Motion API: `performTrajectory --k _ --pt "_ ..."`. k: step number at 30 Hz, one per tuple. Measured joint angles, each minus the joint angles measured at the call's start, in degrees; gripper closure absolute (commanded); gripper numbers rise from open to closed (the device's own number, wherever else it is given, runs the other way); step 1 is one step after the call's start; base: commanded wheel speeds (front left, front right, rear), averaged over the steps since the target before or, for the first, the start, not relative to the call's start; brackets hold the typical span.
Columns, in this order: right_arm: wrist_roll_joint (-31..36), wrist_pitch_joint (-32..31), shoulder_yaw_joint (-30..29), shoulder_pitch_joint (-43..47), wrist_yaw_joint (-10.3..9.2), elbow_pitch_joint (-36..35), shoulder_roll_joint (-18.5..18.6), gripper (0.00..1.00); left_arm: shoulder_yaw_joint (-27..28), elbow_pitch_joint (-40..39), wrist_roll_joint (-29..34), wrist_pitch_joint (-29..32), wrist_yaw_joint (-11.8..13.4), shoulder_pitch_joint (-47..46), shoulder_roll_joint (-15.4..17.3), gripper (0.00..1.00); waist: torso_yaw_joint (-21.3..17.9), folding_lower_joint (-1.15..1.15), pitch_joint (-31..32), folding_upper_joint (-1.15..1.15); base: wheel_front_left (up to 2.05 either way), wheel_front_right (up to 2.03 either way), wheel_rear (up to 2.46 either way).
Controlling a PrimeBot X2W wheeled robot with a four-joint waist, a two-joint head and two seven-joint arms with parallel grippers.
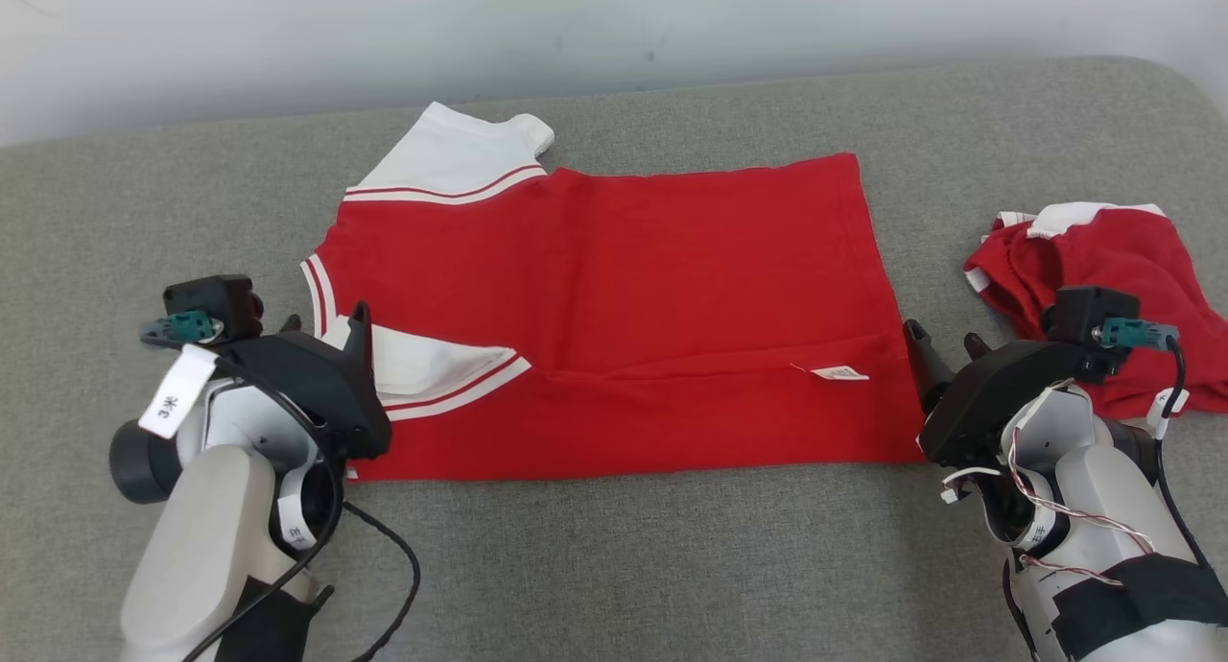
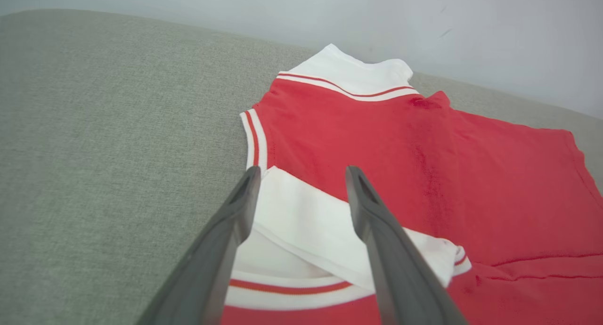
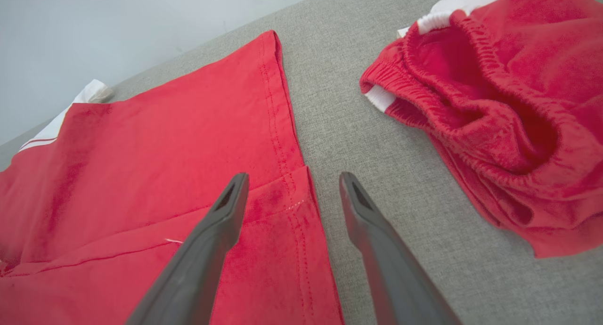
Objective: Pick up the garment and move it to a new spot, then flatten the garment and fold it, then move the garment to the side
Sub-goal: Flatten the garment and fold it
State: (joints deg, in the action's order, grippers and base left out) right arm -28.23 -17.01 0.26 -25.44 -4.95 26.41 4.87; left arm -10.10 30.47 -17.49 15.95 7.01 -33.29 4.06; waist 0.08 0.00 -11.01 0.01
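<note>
So the garment is a red shirt with white, red-striped sleeves. It's lying pretty flat in the middle of the grey fabric surface, neck end toward the robot's left and hem toward its right. The near long edge is folded up over the body, and a little white label pokes out along that fold. The near sleeve is tucked in on top of the red, while the far sleeve sticks out toward the pale wall.

The left end effector sits at the neck end with its fingers spread wide. In the left wrist view its fingers straddle that tucked white sleeve, pinching nothing. The right end effector is at the near hem corner, also spread. From its wrist camera, one finger is over the red hem and the other is over bare grey fabric just beside it. Can't tell whether the tips actually touch the cloth.

A crumpled pair of red shorts lies off to the right, apart from the shirt.
</note>
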Motion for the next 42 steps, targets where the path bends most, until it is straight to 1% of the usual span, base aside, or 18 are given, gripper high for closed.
performTrajectory --k 8,10,11,15,20,25,30,33,41,42 --pt "-0.01 2.50 -0.33 0.23 1.05 -0.12 0.22 0.00 -0.03 1.08 1.67 -2.83 0.00 0.12 1.51 0.00 0.32 0.00 1.37 0.00 0.00 0.00 0.00" --pt "-0.01 2.91 -0.27 0.80 1.57 -0.26 0.40 0.00 -0.07 1.19 1.87 -3.76 0.00 0.83 1.75 0.00 0.46 0.00 2.01 -0.01 0.00 0.00 0.00" --pt "-0.01 2.91 -0.20 1.45 1.96 -0.44 0.47 0.00 -0.12 1.22 1.89 -3.97 0.00 1.64 1.83 0.00 0.54 0.00 2.38 -0.01 0.00 0.00 0.00" --pt "-0.01 2.88 0.19 5.42 2.43 -0.57 0.77 0.00 -0.41 1.79 2.22 -4.39 0.00 6.63 2.40 0.00 0.82 -0.01 3.95 -0.01 0.00 0.00 0.00" --pt "0.11 2.85 1.10 8.59 2.43 -0.75 0.67 0.00 -0.85 2.04 2.36 -4.41 0.01 11.44 3.24 0.00 0.98 -0.01 5.55 -0.01 0.00 0.00 0.00" --pt "0.62 2.89 1.34 9.95 2.35 -1.09 0.67 0.00 -1.27 2.29 2.43 -4.41 0.01 13.19 3.41 0.00 0.62 -0.01 5.79 -0.01 0.00 0.00 0.00" --pt "0.79 2.91 1.54 9.85 2.33 -0.87 0.59 0.00 -1.19 3.03 2.43 -4.36 0.01 13.29 3.49 0.00 0.23 -0.01 4.83 -0.01 0.00 0.00 0.00" --pt "1.16 2.98 1.62 9.73 1.92 -0.54 0.59 0.00 -1.21 3.72 2.44 -4.10 0.01 13.19 3.34 0.00 0.11 -0.01 4.07 -0.01 0.00 0.00 0.00" --pt "1.55 3.20 2.18 7.96 1.91 0.86 0.57 0.00 -1.15 4.09 2.91 -3.80 0.02 11.76 2.94 0.00 0.23 0.00 1.73 -0.01 0.00 0.00 0.00" --pt "1.54 3.44 2.13 7.61 1.85 1.08 0.56 0.00 -1.15 4.13 2.93 -3.79 0.02 11.24 2.91 0.05 0.28 0.00 1.46 -0.01 0.00 0.00 0.00"
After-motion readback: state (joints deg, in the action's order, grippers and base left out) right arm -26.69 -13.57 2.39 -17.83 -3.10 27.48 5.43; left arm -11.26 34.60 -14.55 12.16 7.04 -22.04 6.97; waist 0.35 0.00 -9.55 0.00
